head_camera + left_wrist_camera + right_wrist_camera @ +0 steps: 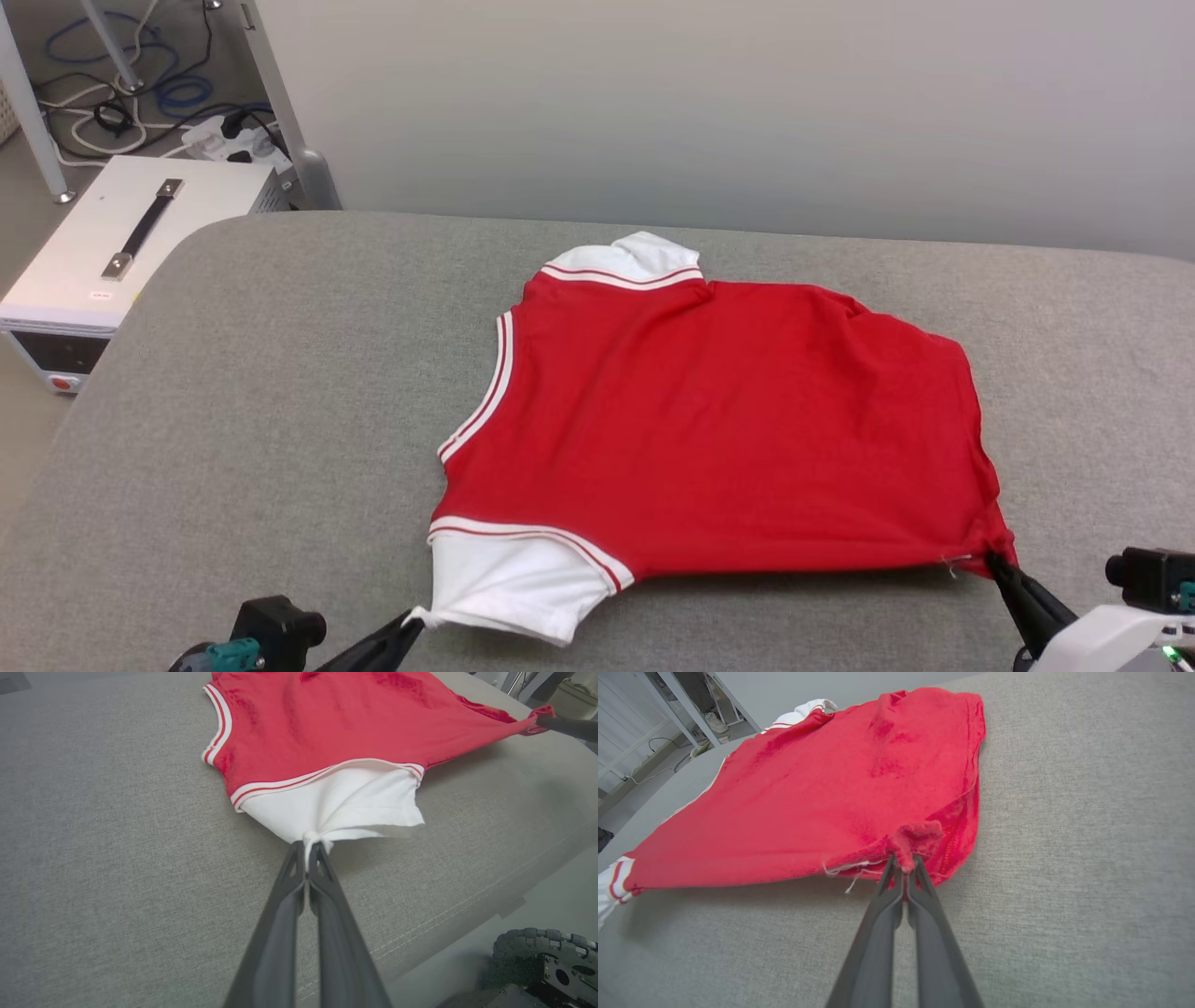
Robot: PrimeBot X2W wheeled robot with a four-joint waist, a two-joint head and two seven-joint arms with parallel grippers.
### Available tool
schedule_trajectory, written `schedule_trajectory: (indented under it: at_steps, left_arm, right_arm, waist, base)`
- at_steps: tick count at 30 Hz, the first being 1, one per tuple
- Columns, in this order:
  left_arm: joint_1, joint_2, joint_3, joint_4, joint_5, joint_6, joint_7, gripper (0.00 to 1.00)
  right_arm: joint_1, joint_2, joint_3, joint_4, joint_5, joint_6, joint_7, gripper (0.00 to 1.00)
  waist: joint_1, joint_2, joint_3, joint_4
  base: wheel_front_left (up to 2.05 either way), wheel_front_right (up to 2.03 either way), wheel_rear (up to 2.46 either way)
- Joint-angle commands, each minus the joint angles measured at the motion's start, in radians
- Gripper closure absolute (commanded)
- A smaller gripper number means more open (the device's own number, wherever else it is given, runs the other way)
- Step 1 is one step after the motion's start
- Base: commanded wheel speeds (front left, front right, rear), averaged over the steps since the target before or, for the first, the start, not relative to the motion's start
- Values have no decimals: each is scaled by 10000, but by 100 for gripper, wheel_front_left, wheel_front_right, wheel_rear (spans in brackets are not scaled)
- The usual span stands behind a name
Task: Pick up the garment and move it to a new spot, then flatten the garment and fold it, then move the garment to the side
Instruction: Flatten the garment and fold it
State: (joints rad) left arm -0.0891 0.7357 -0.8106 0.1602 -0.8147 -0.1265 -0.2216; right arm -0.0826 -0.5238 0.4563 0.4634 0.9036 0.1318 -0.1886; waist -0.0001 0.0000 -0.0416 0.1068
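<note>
The garment (728, 420) is soft matt red cloth; the table (280, 392) wears rough grey woven fabric.

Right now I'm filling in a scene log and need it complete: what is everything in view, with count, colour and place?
shirt: one, red with white sleeves and striped trim, spread on the padded surface, centre right.
padded surface: one, grey, under the shirt.
box: one, white with a black handle, on the floor, far left.
power strip: one, white, on the floor behind the box.
cables: several, black, white and blue, around the power strip.
metal legs: two, pale grey, standing by the cables.
wall: one, pale grey, behind the surface.
wheel: one, grey, below the surface edge.
left claw: one, dark, shut on the near white sleeve.
right claw: one, dark, shut on the red hem corner.
</note>
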Motion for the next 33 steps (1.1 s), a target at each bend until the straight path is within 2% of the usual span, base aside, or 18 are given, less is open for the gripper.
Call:
schedule_trajectory:
  at_steps: [1,12,19,26,33]
  left_arm:
    - [285,154,-15,-153,-199,62,55,100]
    - [1427,825,-301,-1584,-549,313,395,100]
    - [1034,1150,278,-2385,-359,535,53,100]
    - [-229,1044,731,-2780,-133,599,304,100]
    - [-1709,531,740,-2322,32,500,1064,100]
  right_arm:
    - [283,-152,-49,-171,33,-11,138,100]
    - [2327,-532,-1023,-1963,-203,-11,1445,100]
    - [2873,-283,-2337,-3352,-720,-11,1921,100]
    - [2567,135,-3371,-4492,-1267,-11,2926,100]
    - [1540,544,-3767,-4651,-2042,-11,4162,100]
  waist:
    - [1,0,-178,6]
    - [1,0,-309,1]
    - [1,0,-70,-21]
    - [1,0,482,-135]
    - [1,0,1397,-354]
  base:
    - [0,0,0]
    - [0,0,0]
    - [0,0,0]
    - [0,0,0]
    - [0,0,0]
